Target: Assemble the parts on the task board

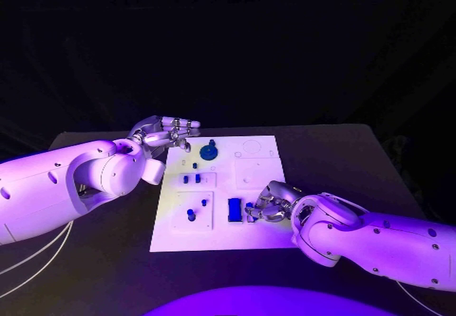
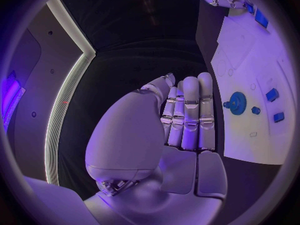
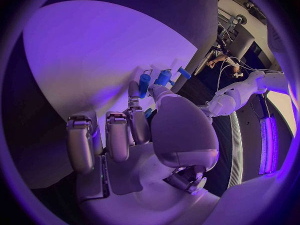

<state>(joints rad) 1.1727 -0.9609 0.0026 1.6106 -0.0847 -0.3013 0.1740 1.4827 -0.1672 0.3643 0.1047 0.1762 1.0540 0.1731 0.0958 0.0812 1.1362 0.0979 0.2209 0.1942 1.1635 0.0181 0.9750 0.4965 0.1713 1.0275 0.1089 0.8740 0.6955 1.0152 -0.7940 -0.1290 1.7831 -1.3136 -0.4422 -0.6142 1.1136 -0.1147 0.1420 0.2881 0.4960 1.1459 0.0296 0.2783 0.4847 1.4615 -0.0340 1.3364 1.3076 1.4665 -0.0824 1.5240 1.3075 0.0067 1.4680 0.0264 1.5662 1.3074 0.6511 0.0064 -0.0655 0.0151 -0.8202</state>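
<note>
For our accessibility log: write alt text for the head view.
A white task board lies on a black table with small blue parts on it. The right hand hovers at its near right side; the left hand hovers at its far left corner.

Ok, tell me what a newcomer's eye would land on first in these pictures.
First the white task board in the middle of the black table, dotted with small blue parts. The blue gear stands near its far edge, close to the left hand. The right hand hovers at the board's near right, beside a blue block.
</note>
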